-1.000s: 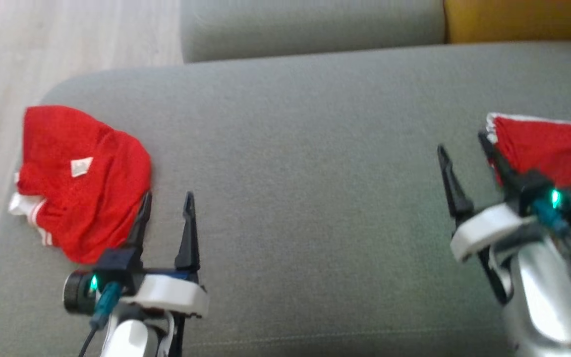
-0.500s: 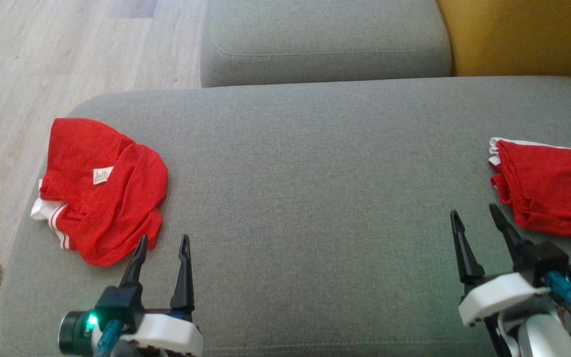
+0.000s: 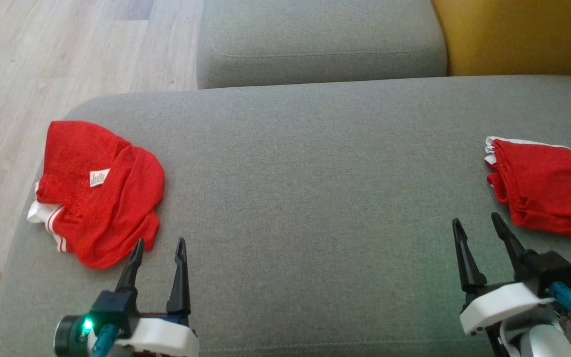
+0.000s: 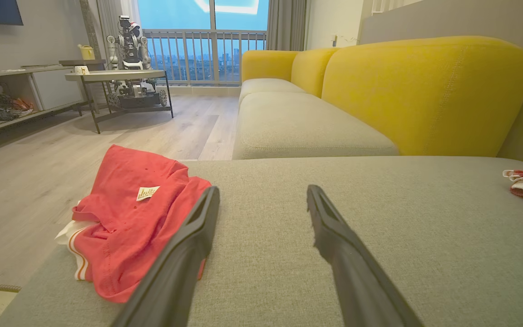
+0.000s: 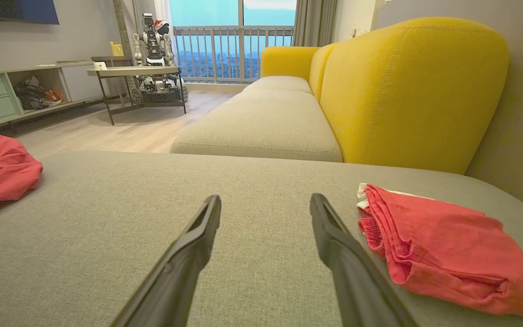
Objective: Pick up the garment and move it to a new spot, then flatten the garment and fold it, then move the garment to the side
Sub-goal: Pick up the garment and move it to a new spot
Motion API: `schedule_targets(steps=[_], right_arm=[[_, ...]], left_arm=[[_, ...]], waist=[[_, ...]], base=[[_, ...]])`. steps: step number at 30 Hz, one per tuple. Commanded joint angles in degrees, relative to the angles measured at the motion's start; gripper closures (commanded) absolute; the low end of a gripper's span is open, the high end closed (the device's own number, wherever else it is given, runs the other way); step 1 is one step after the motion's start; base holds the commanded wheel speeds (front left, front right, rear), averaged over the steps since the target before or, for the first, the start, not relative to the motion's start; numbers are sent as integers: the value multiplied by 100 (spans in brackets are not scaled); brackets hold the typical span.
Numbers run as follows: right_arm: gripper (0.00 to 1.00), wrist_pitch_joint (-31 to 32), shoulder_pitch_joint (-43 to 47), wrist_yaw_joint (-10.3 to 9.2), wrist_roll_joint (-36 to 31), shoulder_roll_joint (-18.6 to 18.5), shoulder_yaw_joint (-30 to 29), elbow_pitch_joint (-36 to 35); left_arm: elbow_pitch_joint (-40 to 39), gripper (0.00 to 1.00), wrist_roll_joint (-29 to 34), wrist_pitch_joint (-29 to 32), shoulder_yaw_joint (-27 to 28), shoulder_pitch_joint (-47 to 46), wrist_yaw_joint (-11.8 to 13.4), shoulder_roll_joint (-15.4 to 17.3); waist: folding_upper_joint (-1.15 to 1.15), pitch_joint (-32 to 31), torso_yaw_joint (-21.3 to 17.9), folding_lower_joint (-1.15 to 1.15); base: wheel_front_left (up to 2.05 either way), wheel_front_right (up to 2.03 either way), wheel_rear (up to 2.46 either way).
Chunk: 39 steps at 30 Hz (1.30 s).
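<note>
On the grey sofa seat (image 3: 315,173), the crumpled red garment (image 3: 102,198) lay just ahead-left of the jaws of the left gripper (image 3: 160,243), its long axis running away from them. A folded red garment (image 3: 548,193) lay ahead-right of the right gripper (image 3: 476,220). Both jaws stood wide and empty; the left arm looked nearer.

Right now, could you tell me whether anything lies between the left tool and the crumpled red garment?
Nothing visible does. The left tool is open, close to the near edge of the crumpled red garment, with just bare grey cushion around them.
</note>
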Motion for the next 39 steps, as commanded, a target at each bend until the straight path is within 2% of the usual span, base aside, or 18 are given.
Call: schedule_targets(steps=[1, 12, 21, 28, 39], right_arm=[[0, -67, -170, -2, 36, -14, 135, -219], [0, -67, -174, -2, 71, -14, 123, -143], [0, -67, -162, -2, 125, -14, 180, -147], [0, -68, -148, -2, 220, -14, 389, -178], [0, -68, -62, -2, 408, -14, 759, -183]], left_arm=[[-220, 0, 48, -29, 211, -227, -18, -39], [-171, 0, 12, -29, 165, -230, -15, -42], [-145, 0, 26, -29, 187, -238, -45, -43], [-179, 0, 65, -29, 322, -233, -95, -43], [-189, 0, 102, -29, 540, -127, -162, -43]], waist=[[0, 1, -8, 0], [0, 26, -9, 0], [0, 21, 212, 0], [0, 32, 626, 0], [0, -21, 1631, 0]], base=[[0, 0, 0], [0, 0, 0], [0, 0, 0], [0, 0, 0], [0, 0, 0]])
